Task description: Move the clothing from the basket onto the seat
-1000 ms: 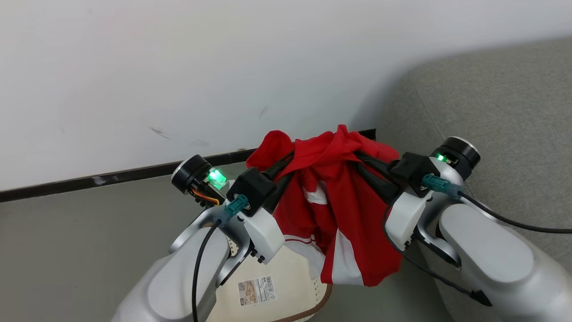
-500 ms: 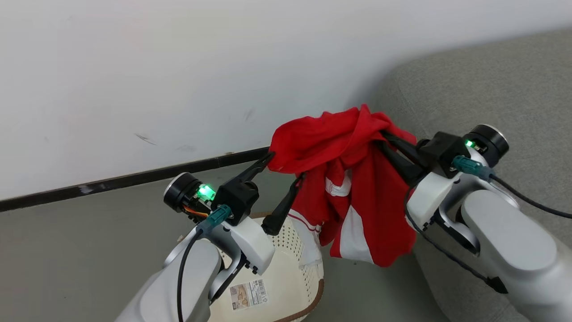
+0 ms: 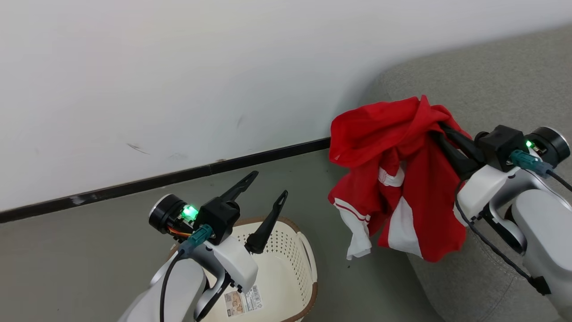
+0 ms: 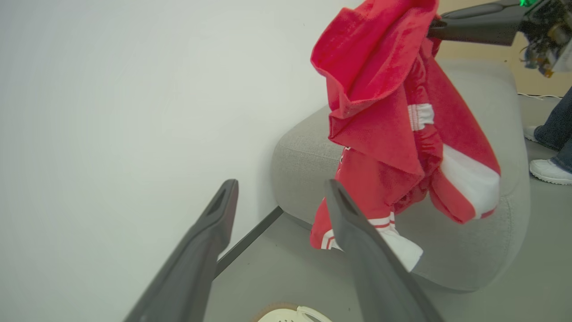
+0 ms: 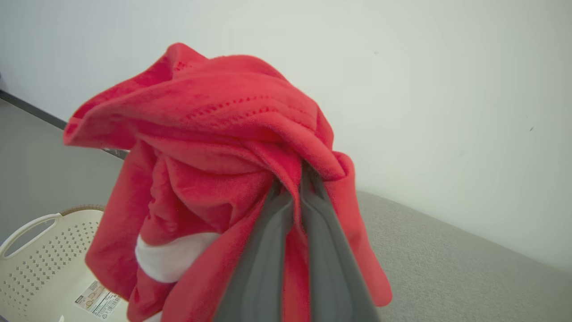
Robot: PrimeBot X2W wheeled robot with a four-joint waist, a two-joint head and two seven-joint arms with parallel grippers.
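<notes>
A plain white wall [image 3: 178, 67] stands at the back, with a few faint dark scuffs [image 3: 136, 146] low on it. A black baseboard [image 3: 134, 184] runs along the far edge of the smooth grey floor [image 3: 67, 259], where it meets the wall. In the left wrist view, near the floor's right edge, a person's leg in dark blue trousers [image 4: 561, 120] stands over a white shoe [image 4: 550, 172]. A second white shoe [image 4: 532, 133] sits just behind, and a thin pale cable [image 4: 536, 95] lies farther back, before a beige wall [image 4: 473, 52].

— Where's the garment [image 3: 402, 134]?
— Red and white, bunched, hanging in the air by the grey sofa's [image 3: 491, 76] end.
— And the basket [image 3: 290, 255]?
— Cream, upright on the floor, label inside.
</notes>
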